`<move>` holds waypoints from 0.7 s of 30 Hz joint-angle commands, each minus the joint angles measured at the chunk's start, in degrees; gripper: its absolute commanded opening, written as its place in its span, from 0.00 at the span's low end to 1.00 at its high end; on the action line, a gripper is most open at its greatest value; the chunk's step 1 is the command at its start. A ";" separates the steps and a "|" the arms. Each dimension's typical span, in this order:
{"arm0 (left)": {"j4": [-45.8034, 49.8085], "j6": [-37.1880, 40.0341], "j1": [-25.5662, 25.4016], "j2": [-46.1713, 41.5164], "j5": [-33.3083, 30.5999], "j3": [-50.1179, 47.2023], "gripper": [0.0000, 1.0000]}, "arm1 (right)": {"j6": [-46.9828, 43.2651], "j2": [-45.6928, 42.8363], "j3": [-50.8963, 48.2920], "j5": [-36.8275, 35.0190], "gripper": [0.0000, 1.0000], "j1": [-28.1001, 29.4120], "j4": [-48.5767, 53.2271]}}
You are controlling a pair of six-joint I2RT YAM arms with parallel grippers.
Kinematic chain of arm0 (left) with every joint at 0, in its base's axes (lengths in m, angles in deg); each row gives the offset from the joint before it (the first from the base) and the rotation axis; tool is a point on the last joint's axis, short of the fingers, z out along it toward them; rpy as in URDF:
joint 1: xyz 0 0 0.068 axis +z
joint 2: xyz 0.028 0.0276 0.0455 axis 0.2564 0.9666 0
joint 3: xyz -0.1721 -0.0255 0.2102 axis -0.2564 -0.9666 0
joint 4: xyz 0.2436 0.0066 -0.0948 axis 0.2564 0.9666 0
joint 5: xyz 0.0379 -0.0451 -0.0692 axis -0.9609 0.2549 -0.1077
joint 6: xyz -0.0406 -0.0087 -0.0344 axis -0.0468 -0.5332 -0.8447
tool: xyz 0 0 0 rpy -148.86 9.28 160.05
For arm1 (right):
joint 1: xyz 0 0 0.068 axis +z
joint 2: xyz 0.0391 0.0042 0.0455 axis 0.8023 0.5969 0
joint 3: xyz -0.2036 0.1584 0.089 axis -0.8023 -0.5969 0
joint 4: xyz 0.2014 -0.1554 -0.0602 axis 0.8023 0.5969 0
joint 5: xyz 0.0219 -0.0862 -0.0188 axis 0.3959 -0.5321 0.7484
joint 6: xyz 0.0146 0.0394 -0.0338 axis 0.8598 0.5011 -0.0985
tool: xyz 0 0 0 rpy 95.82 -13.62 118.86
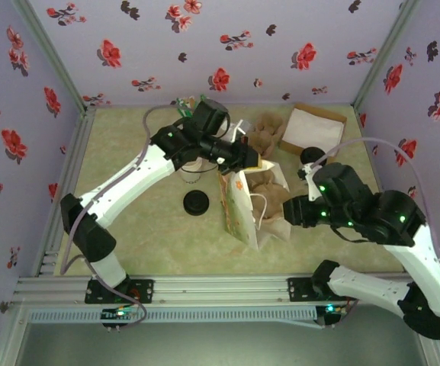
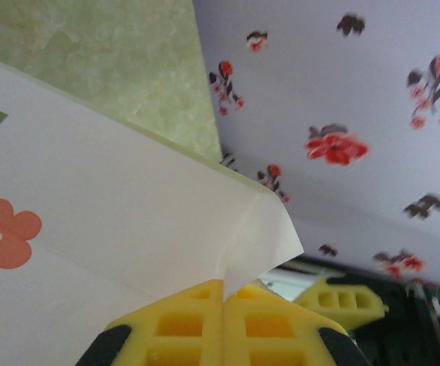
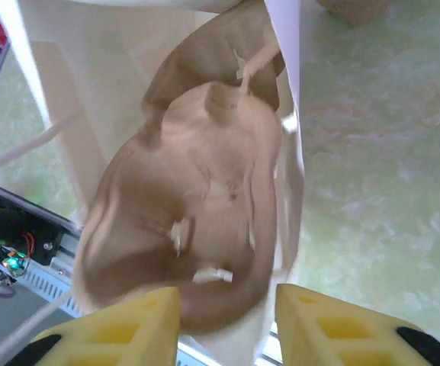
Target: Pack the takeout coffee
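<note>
Coffee cups (image 1: pixel 309 155): two counted, a white one partly under my left arm and a small one with a dark round top and a cream side that barely shows. The small one stands on the green table (image 1: pixel 143 229) at 2 o'clock from the bag (image 1: pixel 239 212), outside it.

Bag: one, white paper, orange flower print, mouth open.

Pulp carriers: two, brown, moulded. One carrier (image 3: pixel 204 191) sits inside the bag and the second carrier (image 1: pixel 265 131) lies at 12 o'clock of it.

My left gripper (image 2: pixel 223 296) is pinched tight on the bag's rim. My right gripper (image 3: pixel 227 324) hangs over the bagged carrier, moderately parted, holding nothing.
</note>
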 commanded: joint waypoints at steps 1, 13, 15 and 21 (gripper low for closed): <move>-12.57 -10.58 0.99 -2.48 4.00 -4.21 0.00 | -1.83 0.09 1.47 -0.06 0.41 0.51 5.20; -25.15 -18.19 1.45 -4.36 5.62 -11.74 0.00 | -3.67 -0.13 5.92 -4.98 0.39 0.51 5.63; -26.56 -17.01 1.64 -4.91 5.59 -13.41 0.00 | -2.67 -0.26 5.82 -5.90 0.35 0.45 4.55; -32.77 -16.62 1.65 -6.72 5.49 -20.06 0.00 | -0.45 0.98 2.62 -5.79 0.37 0.41 2.39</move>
